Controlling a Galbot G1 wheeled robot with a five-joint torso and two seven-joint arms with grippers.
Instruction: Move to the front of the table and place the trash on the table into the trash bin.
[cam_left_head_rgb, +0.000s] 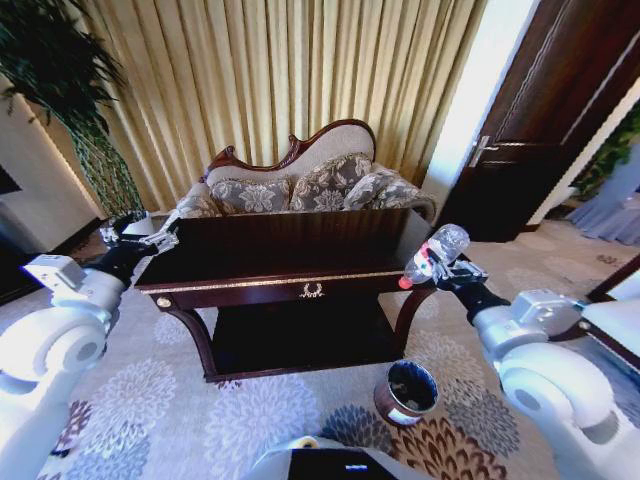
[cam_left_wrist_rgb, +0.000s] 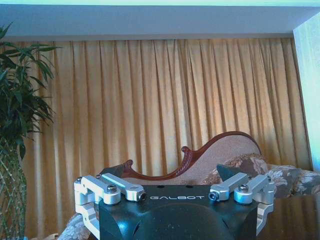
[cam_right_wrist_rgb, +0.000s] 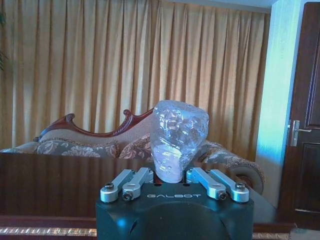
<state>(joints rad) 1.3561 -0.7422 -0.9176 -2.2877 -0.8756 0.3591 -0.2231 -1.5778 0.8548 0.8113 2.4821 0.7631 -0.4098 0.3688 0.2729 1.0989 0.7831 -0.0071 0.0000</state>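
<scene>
Trash in the form of a clear plastic bottle (cam_left_head_rgb: 436, 253) is gripped by the right gripper (cam_left_head_rgb: 440, 268) and held in the air just off the right end of the table (cam_left_head_rgb: 270, 283); its red cap is pointed down and to the left, its crumpled base up; in the right wrist view the bottle (cam_right_wrist_rgb: 177, 140) is seen clamped between the linkages of the right gripper (cam_right_wrist_rgb: 172, 176); the trash bin (cam_left_head_rgb: 406, 391) is set on the patterned carpet (cam_left_head_rgb: 200, 410) below, near the table's right front leg; the left gripper (cam_left_head_rgb: 140, 236) is held off the table's left end with its jaws spread apart; a sofa (cam_left_head_rgb: 300, 185) is seen behind the table, curtains (cam_left_head_rgb: 280, 70) beyond.
</scene>
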